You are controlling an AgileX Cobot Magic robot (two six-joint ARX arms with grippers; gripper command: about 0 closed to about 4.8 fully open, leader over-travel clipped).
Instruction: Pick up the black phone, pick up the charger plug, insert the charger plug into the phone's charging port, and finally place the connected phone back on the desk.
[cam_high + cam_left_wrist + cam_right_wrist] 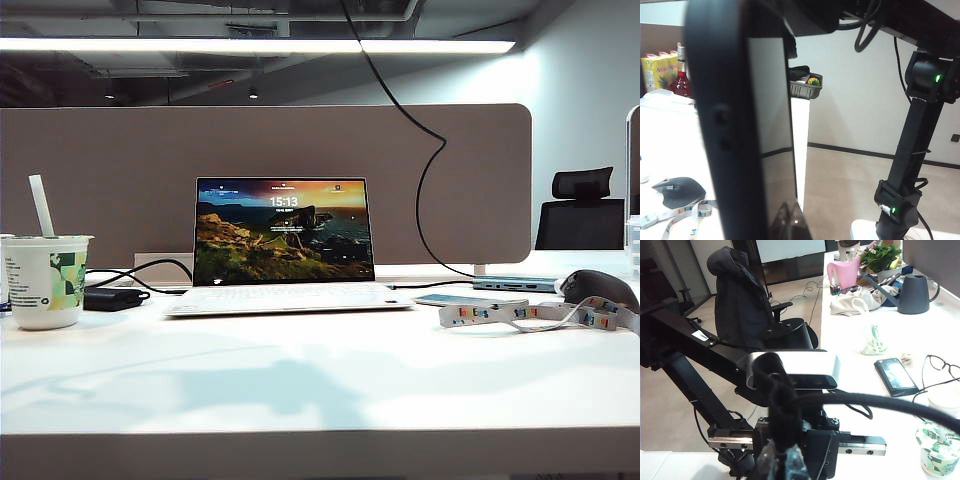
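Evidently at the insertion step. Closed tight on the phone [725, 125] with the left gripper [771, 125], jaws to the left and right of the slab, which fills the left wrist view edge-on with side buttons showing and the glass turned toward the room. Likewise pinched shut with the right gripper [782, 462], on the black cable [865, 402], which loops up in front of the lens and runs off to one side. Cannot make out the plug tip or the port in any view.

Next, by this reading: bring the tip in line with the phone's short edge, square it to the slot, then push straight in with little force. Likely trouble: a tilted tip scraping past the slot, or the phone slipping in its grip.

Further out, facing each other: left wrist and camera seen head-on from the right wrist, right arm upright beyond the phone. Held up off the desk [320, 390], both out of the exterior view.
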